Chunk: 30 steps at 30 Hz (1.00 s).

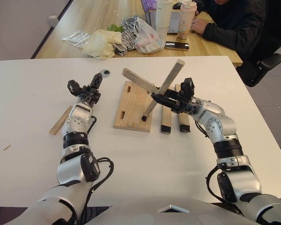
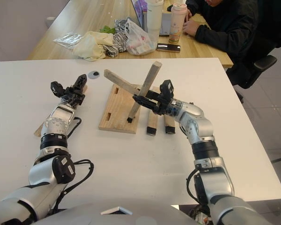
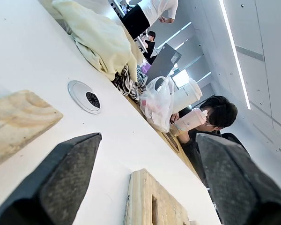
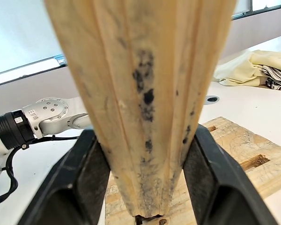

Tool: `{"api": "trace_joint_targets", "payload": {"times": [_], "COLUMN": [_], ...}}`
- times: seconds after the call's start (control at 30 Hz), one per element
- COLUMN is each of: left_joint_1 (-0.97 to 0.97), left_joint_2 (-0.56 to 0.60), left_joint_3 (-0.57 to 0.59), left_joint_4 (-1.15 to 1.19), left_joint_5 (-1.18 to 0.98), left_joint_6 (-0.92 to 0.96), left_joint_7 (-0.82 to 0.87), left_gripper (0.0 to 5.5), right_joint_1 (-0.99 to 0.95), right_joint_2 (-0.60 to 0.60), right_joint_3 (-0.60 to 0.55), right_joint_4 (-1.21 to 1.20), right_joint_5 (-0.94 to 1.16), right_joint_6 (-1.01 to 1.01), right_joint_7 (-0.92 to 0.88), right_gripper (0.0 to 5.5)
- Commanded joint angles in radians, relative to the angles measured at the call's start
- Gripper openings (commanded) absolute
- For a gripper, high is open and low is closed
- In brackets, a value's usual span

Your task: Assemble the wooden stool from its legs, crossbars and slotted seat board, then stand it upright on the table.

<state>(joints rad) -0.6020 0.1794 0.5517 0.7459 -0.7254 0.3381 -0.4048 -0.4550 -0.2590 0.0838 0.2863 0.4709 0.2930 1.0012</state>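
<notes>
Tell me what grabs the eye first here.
The right gripper clamps a wooden leg at a tilt, with its lower end on the slotted seat board lying flat mid-table. The left gripper hangs open to the board's left, holding nothing.

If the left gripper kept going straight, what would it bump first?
Likely nothing soon: left gripper points across bare white table, beside the flat cable grommet, toward the cream cloth beyond; depth unclear.
</notes>
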Motion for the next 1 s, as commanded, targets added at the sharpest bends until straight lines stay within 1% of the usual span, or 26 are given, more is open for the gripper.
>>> {"api": "trace_joint_targets", "payload": {"times": [0.03,0.33,0.57,0.63,0.73,0.93,0.97,1.0], "left_joint_1": [-0.031,-0.023,0.001,0.001,-0.001,-0.010,-0.013,-0.018], "left_joint_2": [0.002,-0.016,-0.038,-0.041,-0.033,-0.029,-0.026,-0.024], "left_joint_3": [0.013,0.025,0.039,0.037,0.037,0.026,0.024,0.021], "left_joint_4": [0.030,0.034,0.008,0.003,0.001,0.006,0.011,0.016], "left_joint_5": [0.005,-0.001,-0.004,-0.003,-0.001,0.008,0.011,0.013], "left_joint_6": [-0.025,-0.048,-0.053,-0.050,-0.045,-0.036,-0.034,-0.033], "left_joint_7": [0.025,0.039,0.051,0.053,0.054,0.057,0.057,0.057], "left_gripper": [3.74,3.74,3.74,3.74,3.74,3.74,3.74,3.74], "right_joint_1": [-0.054,-0.227,-0.239,-0.218,-0.168,-0.116,-0.109,-0.101], "right_joint_2": [-0.060,-0.095,-0.072,-0.089,-0.156,-0.243,-0.244,-0.249], "right_joint_3": [0.073,0.219,0.257,0.242,0.213,0.213,0.211,0.211], "right_joint_4": [0.068,0.260,0.428,0.374,0.170,-0.067,-0.081,-0.092], "right_joint_5": [-0.115,-0.277,-0.330,-0.288,-0.203,-0.210,-0.217,-0.220], "right_joint_6": [-0.016,-0.086,-0.140,-0.123,-0.057,0.015,0.016,0.018], "right_joint_7": [0.037,0.155,0.172,0.220,0.311,0.301,0.285,0.276], "right_gripper": [2.04,2.04,2.04,2.04,2.04,2.03,2.40,2.51]}}
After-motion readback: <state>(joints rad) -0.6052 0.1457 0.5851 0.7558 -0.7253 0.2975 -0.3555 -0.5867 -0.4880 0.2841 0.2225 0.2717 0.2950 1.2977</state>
